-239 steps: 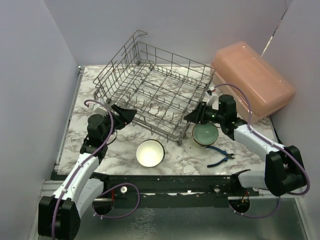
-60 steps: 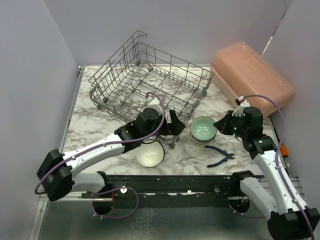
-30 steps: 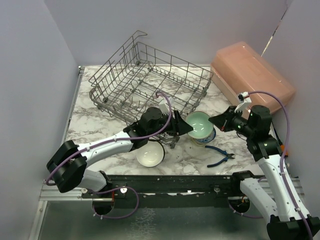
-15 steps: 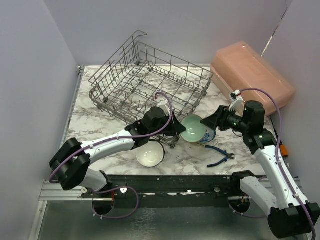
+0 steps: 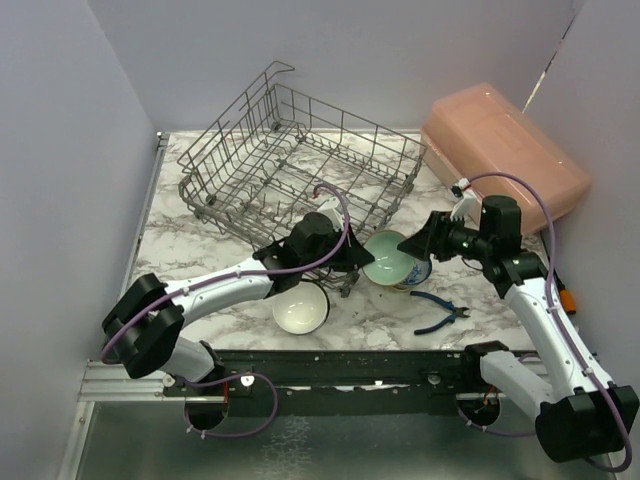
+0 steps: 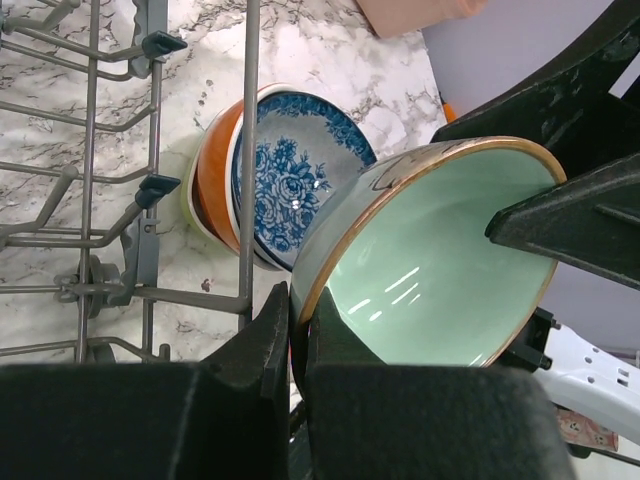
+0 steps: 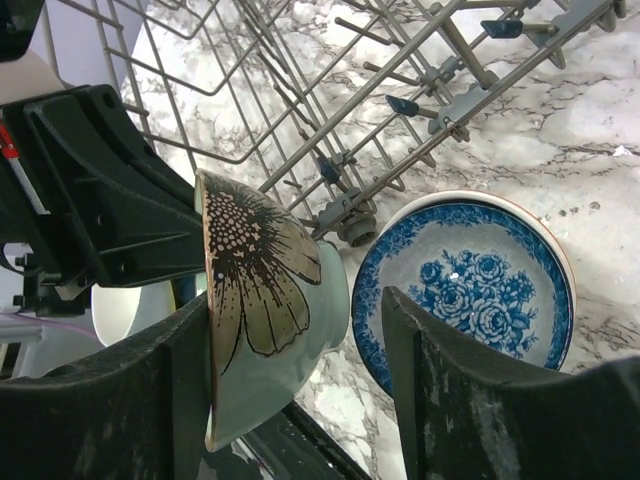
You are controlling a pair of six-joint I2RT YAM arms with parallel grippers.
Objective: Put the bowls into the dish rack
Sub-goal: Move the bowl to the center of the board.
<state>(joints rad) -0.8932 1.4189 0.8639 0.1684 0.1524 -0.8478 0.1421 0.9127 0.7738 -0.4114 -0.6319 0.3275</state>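
The mint green bowl (image 5: 386, 258) hangs tilted above the table, and my left gripper (image 5: 357, 262) is shut on its rim (image 6: 298, 310). Its flower-painted outside (image 7: 270, 300) lies between the spread fingers of my right gripper (image 5: 416, 246), which is open; one finger stands apart from the bowl's foot. Below sits a stack topped by a blue-patterned bowl (image 5: 417, 273) (image 7: 465, 290), with an orange bowl (image 6: 213, 175) under it. A white bowl (image 5: 300, 307) rests near the front edge. The grey wire dish rack (image 5: 300, 165) stands behind with no bowls in it.
A pink translucent box (image 5: 505, 160) lies at the back right. Blue-handled pliers (image 5: 440, 318) lie on the marble table (image 5: 180, 240) in front of the bowl stack. The rack's near corner (image 7: 345, 215) is close beside the held bowl.
My left gripper has shut on the mint green bowl's rim. My right gripper, which held the bowl a second ago, has opened around it. The bowl has shifted slightly left.
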